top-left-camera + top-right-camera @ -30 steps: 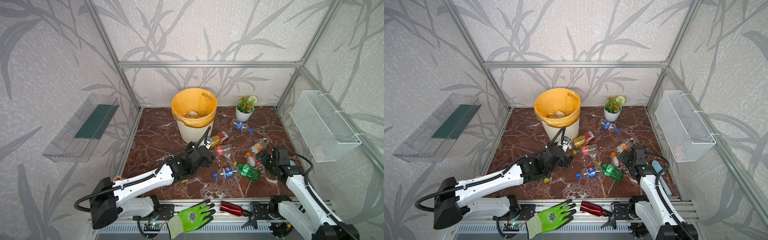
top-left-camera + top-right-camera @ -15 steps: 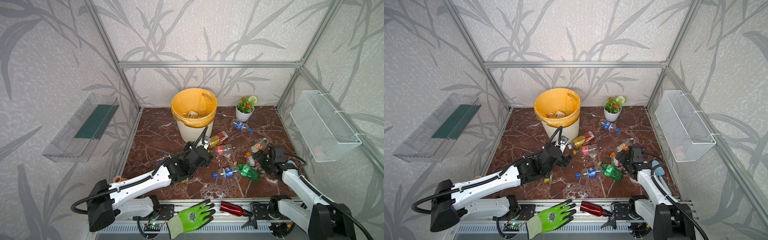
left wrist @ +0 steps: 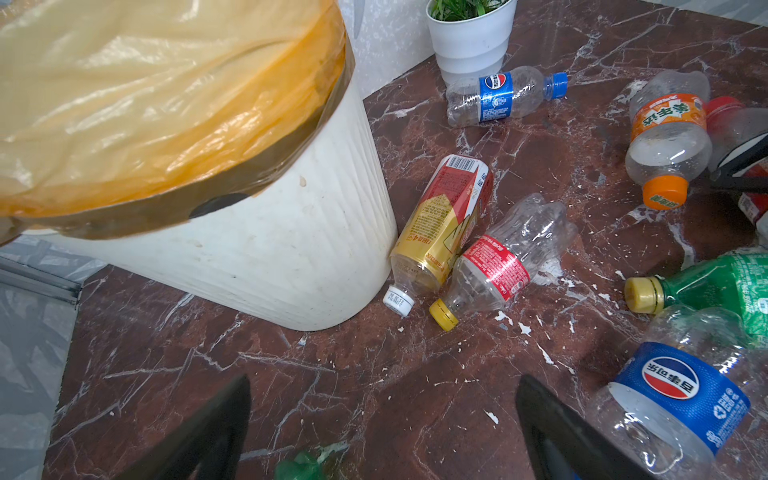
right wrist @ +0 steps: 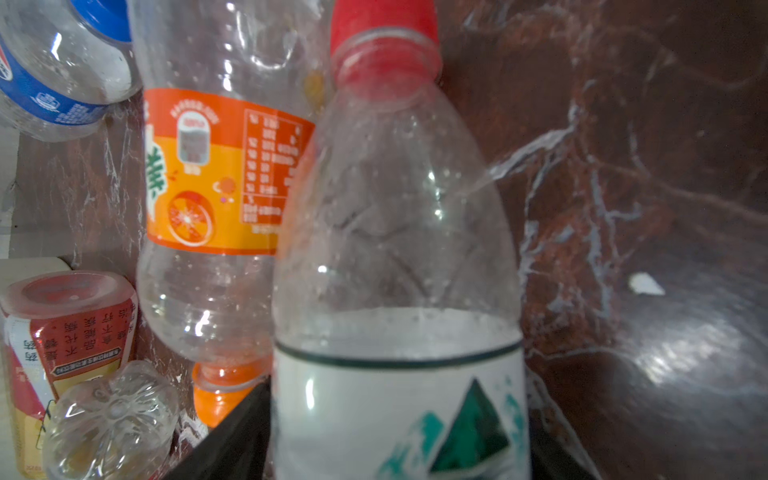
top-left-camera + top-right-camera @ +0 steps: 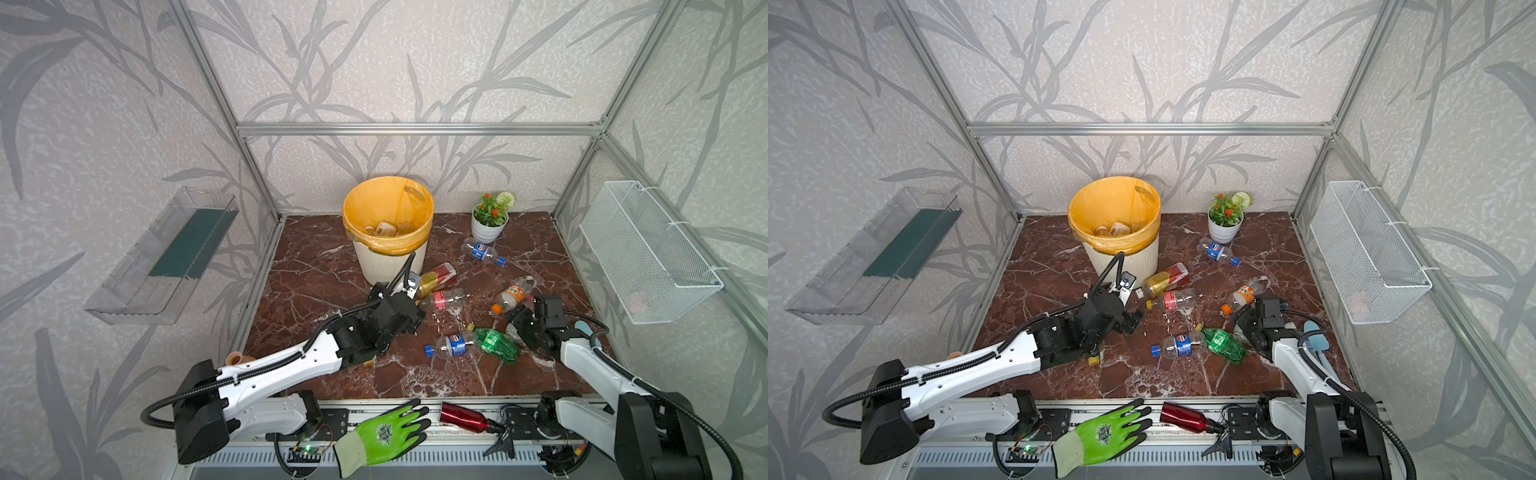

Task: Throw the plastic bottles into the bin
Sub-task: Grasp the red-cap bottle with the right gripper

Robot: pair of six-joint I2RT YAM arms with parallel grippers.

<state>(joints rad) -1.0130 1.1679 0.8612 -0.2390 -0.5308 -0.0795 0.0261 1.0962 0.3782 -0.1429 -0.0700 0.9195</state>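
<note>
One bottle (image 4: 395, 249), red-capped and white-labelled, lies between the fingers of your right hand (image 4: 397, 415), its long axis running straight out from the palm, cap foremost; whether the hand has clamped it cannot be told. It rests on the marble worktop (image 5: 316, 282), well right of the bin (image 5: 382, 266) in both top views, with an orange-label bottle (image 4: 216, 174) just beside it. Your left hand (image 3: 382, 390), spread and empty, hangs nearer the bin. Lifting room looks tight among neighbours.
</note>
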